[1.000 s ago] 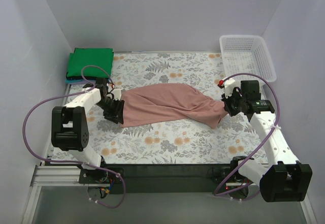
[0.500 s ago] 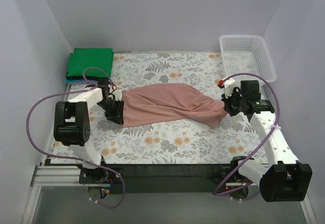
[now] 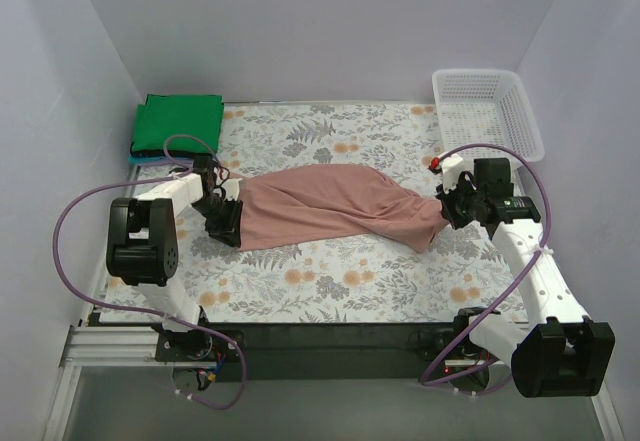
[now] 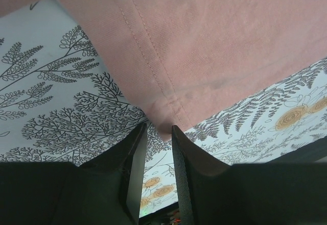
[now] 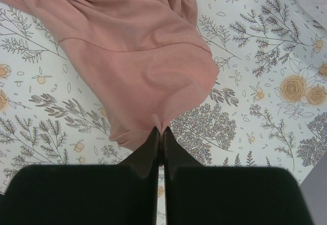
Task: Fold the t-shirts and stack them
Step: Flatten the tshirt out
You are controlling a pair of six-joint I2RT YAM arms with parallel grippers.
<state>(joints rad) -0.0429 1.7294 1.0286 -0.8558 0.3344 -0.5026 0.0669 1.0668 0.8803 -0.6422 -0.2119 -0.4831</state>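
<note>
On the floral-covered worktop (image 3: 350, 286), the dusty pink t-shirt (image 3: 335, 206) is seen stretched out in a long, rumpled band running from left to right across the middle. Its right end is pinched between the fully closed fingers of the right tool (image 3: 447, 208); in the right wrist view, a small tuck of pink cloth is caught at the fingertips, with the rest of the shirt spread over the flowered cloth beyond them. At the shirt's left end, the left tool (image 3: 222, 219) is set low against the worktop. In the left wrist view, its two fingers (image 4: 134, 153) are held a narrow gap apart, and a stitched hem corner of the shirt is lodged between their tips; whether that corner is actually clamped cannot be told. A bright green t-shirt (image 3: 180, 124) is laid folded flat at the far left corner, well apart from both tools. A white mesh basket (image 3: 530, 131) is placed at the far right corner.
</note>
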